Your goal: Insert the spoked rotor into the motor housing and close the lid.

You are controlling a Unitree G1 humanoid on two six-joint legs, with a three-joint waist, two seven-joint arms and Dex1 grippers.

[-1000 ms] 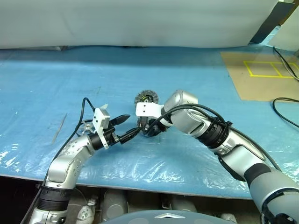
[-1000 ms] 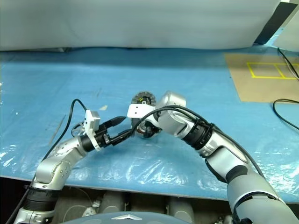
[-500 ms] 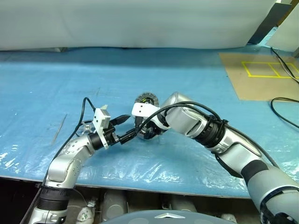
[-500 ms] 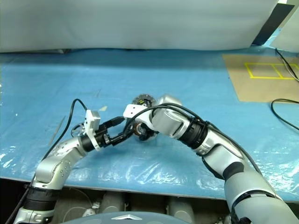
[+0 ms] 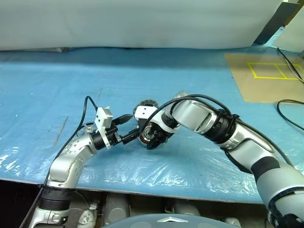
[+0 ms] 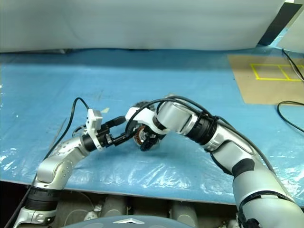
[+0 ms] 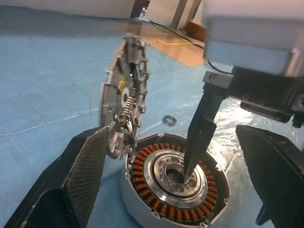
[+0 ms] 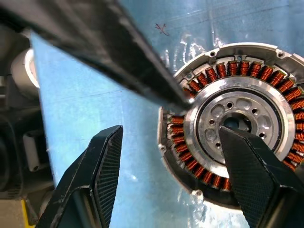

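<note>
Motor housing point(image 7: 173, 185): we find it open-side up on the blue tabletop point(image 5: 71, 85), directly beneath our right pincer point(image 5: 153, 141), one fingertip in its centre bore, jaws parted, holding nothing; left pincer point(image 7: 175, 190), wide open, points level toward it from the left.

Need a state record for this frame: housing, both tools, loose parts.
motor housing: on blue sheet, open, windings exposed, no rotor inside
left tool: open, fingers left of housing, pointing toward it
right tool: open, pointing down, one fingertip at housing's centre bore
round plate: on edge beside housing; rotor or lid, cannot tell
small ring: loose on sheet
</note>
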